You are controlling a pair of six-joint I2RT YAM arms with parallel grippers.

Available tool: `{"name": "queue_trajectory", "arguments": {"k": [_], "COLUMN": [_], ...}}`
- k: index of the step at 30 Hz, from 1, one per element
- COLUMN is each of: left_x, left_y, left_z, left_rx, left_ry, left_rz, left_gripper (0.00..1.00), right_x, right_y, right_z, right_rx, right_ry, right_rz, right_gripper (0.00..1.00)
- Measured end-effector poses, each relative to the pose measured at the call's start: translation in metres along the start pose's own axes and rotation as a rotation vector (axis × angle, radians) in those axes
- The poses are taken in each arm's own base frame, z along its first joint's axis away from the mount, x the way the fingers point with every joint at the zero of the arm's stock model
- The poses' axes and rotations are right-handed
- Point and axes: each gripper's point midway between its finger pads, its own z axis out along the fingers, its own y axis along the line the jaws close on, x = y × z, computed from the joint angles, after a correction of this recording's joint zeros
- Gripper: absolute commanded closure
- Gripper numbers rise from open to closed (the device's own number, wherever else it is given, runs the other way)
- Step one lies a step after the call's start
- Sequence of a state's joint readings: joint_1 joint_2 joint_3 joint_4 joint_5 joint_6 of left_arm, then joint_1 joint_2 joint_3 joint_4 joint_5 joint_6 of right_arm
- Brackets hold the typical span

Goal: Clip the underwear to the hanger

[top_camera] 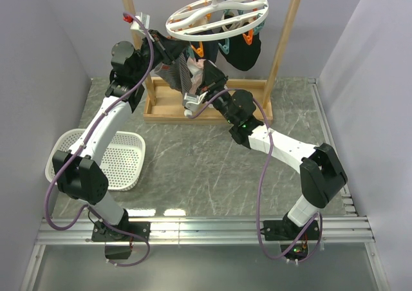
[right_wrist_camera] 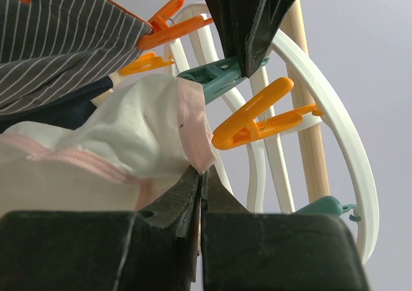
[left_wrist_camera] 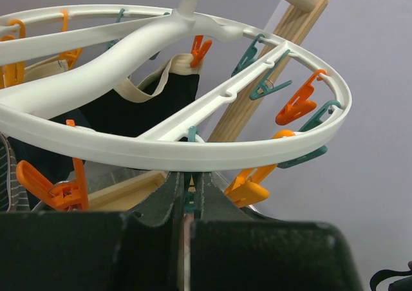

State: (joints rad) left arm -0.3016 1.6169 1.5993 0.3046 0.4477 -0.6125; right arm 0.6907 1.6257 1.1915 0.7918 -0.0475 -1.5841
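The white oval hanger (top_camera: 193, 27) hangs from the wooden rack, with orange and teal clips below its ring (left_wrist_camera: 161, 152). My left gripper (left_wrist_camera: 188, 187) is under the ring, shut on a teal clip (left_wrist_camera: 188, 201). From the right wrist view its dark fingers (right_wrist_camera: 248, 20) pinch that teal clip (right_wrist_camera: 215, 75), whose mouth meets the underwear's edge. The underwear (right_wrist_camera: 122, 136), white with pink trim, hangs bunched just below the hanger (right_wrist_camera: 335, 123). My right gripper (right_wrist_camera: 201, 172) is shut on its pink-trimmed corner. From the top view both grippers, left (top_camera: 172, 51) and right (top_camera: 207, 77), meet under the hanger's left side.
The wooden frame rack (top_camera: 286, 40) stands at the back on a tray base. Dark garments (top_camera: 244, 53) and a grey striped cloth (right_wrist_camera: 58, 40) hang from the hanger. An orange clip (right_wrist_camera: 257, 117) dangles beside the underwear. A white mesh basket (top_camera: 122, 159) sits at left.
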Motion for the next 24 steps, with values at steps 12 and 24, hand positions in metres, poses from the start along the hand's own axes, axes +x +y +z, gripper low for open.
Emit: {"name": "queue_trajectory", "arguments": {"k": [12,24], "left_x": [0.0,0.0], "left_y": [0.001,0.001], "left_z": [0.0,0.0], "left_rx": [-0.003,-0.003], "left_ry": [0.006,0.007], "left_rz": [0.016,0.021], "left_gripper": [1.0,1.0], "right_x": [0.0,0.0], "right_y": [-0.018,-0.023], "right_z": [0.005,0.006], "right_rx": [0.036,0.046], "right_ry": [0.0,-0.001], "right_rz": [-0.005,-0.005], "right_gripper": [1.0,1.0]}}
